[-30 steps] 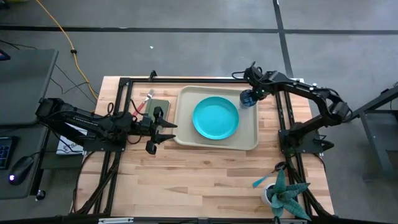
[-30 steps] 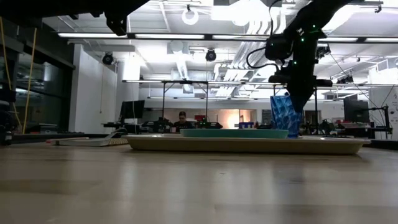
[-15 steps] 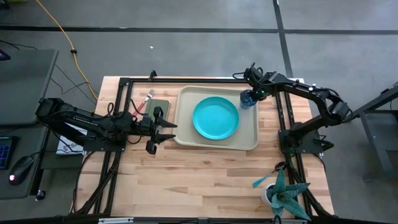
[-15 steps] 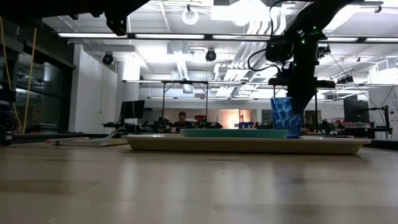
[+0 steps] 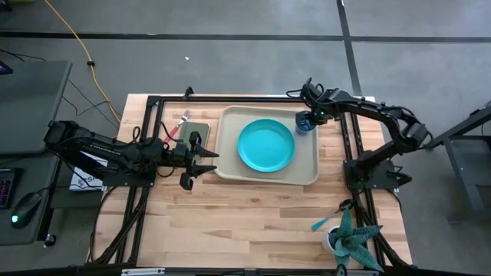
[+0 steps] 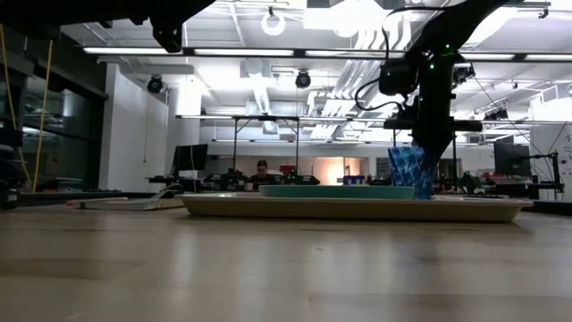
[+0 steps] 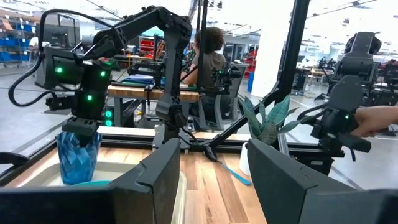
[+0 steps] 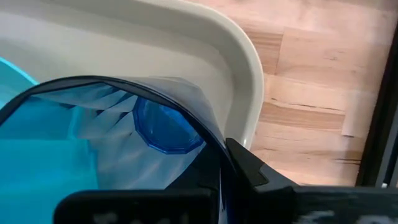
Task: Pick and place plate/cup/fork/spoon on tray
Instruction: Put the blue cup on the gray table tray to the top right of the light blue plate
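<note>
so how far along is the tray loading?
Done: plate sits on the tray. In hand: right gripper shut on the cup, low over the tray's far right corner. Left: fork by the green pad, spoon near the plant. Left gripper waits open beside the tray.

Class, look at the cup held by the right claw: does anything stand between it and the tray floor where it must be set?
Nothing visible does. The right claw holds the cup over the tray's far right corner; the plate lies beside it, toward the tray's middle, not beneath.
</note>
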Tool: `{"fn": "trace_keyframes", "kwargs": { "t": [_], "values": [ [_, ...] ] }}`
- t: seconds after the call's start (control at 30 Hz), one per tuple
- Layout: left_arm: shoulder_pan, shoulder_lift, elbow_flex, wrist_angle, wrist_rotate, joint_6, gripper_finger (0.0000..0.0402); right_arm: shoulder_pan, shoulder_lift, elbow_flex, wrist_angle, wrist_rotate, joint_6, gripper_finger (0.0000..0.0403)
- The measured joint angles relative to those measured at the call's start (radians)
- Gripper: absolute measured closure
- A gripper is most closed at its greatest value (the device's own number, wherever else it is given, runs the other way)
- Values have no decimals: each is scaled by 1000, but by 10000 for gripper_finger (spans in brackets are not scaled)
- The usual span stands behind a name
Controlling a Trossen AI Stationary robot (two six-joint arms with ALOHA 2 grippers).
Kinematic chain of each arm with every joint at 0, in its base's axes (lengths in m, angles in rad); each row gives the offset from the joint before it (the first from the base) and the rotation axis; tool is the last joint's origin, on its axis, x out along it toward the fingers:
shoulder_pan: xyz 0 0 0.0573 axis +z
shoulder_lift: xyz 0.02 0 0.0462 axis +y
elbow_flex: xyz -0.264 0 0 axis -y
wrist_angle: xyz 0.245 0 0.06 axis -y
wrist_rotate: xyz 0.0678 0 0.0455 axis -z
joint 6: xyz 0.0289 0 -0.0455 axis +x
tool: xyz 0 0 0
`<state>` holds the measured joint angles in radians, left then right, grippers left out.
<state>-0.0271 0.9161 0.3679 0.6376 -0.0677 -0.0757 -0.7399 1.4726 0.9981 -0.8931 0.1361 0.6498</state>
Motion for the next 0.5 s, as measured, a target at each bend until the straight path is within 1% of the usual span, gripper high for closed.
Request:
{"fn": "trace_keyframes", "kwargs": {
  "t": [0.3,0.5],
  "values": [
    [0,0,0,0,0,0,234,0,17,1,3,-4,2,402],
    [0,0,0,0,0,0,234,0,18,1,0,6,4,386]
  ]
}}
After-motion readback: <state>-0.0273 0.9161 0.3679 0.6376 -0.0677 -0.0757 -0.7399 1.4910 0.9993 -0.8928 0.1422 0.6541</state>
